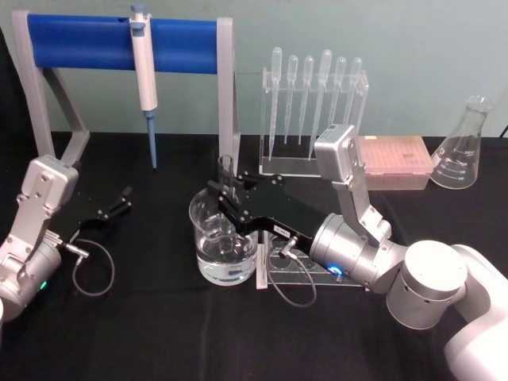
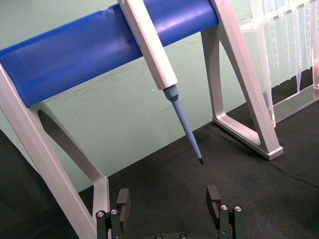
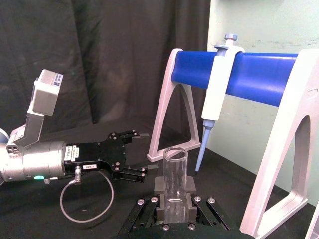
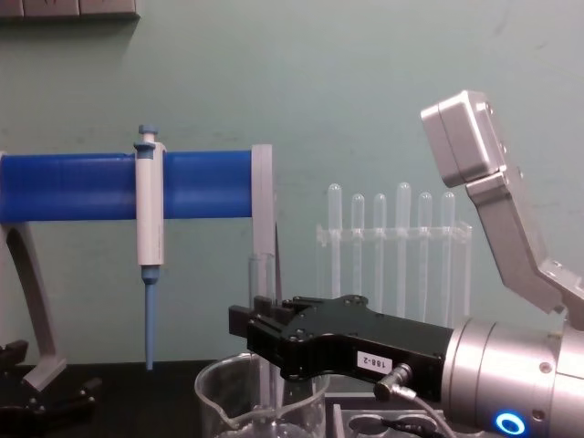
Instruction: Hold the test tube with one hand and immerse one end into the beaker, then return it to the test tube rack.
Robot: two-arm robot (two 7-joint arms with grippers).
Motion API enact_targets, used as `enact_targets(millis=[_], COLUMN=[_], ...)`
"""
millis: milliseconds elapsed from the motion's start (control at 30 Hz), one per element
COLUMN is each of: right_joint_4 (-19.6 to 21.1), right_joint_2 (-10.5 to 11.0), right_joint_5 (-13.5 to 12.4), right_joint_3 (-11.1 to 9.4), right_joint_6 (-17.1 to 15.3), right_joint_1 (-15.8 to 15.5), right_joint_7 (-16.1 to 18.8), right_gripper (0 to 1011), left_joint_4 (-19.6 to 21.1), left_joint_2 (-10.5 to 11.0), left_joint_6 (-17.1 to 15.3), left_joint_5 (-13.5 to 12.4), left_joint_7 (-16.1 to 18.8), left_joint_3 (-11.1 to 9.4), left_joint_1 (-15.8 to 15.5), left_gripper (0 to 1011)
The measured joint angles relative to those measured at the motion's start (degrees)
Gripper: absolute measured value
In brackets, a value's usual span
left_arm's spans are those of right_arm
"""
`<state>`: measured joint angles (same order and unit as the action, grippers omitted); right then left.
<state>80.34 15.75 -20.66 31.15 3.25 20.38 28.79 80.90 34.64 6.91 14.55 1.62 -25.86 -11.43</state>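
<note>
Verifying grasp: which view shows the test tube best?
Right wrist view: the test tube stands upright, open rim and upper wall plain, clamped in the right gripper. Head view: its rim, over the beaker. Chest view: a stretch above the gripper, lower part inside the beaker. Left gripper sits parked at the left, open.

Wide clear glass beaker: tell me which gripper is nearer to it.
Right. The right gripper hangs over the beaker, shut on the clear glass test tube dipping into it; the left gripper lies open, apart to the beaker's left.

Upright test tube (image 1: 227, 171) inside beaker (image 1: 202, 238)
</note>
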Motion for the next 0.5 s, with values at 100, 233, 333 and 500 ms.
enact_targets(millis=[100,233,333,500], right_joint_4=[0.0,0.0,0.0,0.0], right_joint_2=[0.0,0.0,0.0,0.0], right_joint_5=[0.0,0.0,0.0,0.0], right_joint_3=[0.0,0.0,0.0,0.0], right_joint_6=[0.0,0.0,0.0,0.0], right_joint_1=[0.0,0.0,0.0,0.0], right_joint_7=[0.0,0.0,0.0,0.0], right_gripper=[225,225,225,225], left_joint_4=[0.0,0.0,0.0,0.0], left_joint_2=[0.0,0.0,0.0,0.0], left_joint_6=[0.0,0.0,0.0,0.0], left_joint_5=[0.0,0.0,0.0,0.0], left_joint_7=[0.0,0.0,0.0,0.0], left_joint_3=[0.0,0.0,0.0,0.0], left_joint_1=[0.0,0.0,0.0,0.0], left_gripper=[1000,1000,1000,1000])
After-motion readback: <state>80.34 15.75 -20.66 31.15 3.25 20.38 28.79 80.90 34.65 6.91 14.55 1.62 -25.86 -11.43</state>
